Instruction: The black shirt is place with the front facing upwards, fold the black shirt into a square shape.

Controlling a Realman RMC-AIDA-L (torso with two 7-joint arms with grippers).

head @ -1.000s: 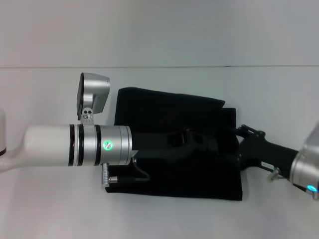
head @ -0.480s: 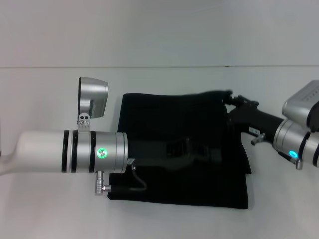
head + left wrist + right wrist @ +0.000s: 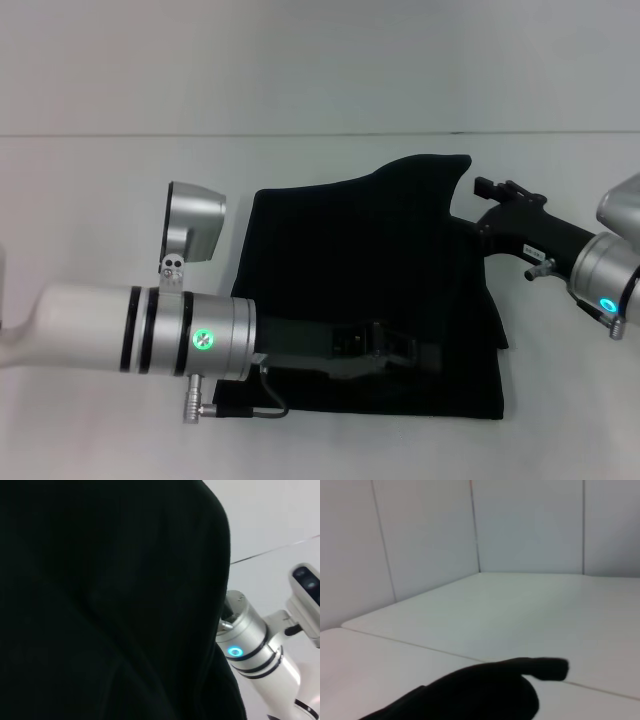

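Note:
The black shirt [image 3: 360, 260] lies folded on the white table [image 3: 90, 180]; no lettering or neck label shows. My right gripper [image 3: 472, 205] is open beside the shirt's far right corner, and that edge stands up in a peak. My left gripper [image 3: 395, 350] reaches in from the left and lies low over the shirt's near half, black against black. The left wrist view is filled with the shirt [image 3: 100, 605], with the right arm [image 3: 250, 640] beyond it. The right wrist view shows the shirt's raised cloth [image 3: 485, 690] low down.
The left arm's silver forearm [image 3: 150, 330] crosses the table's near left, with a cable [image 3: 240, 408] hanging by the shirt's near left corner. The right arm's wrist [image 3: 610, 265] is at the right edge. The table's far edge meets a pale wall [image 3: 320, 60].
My right gripper has moved away from the near right toward the far side, beside the shirt's far right corner. My left gripper has drawn nearer to me over the shirt.

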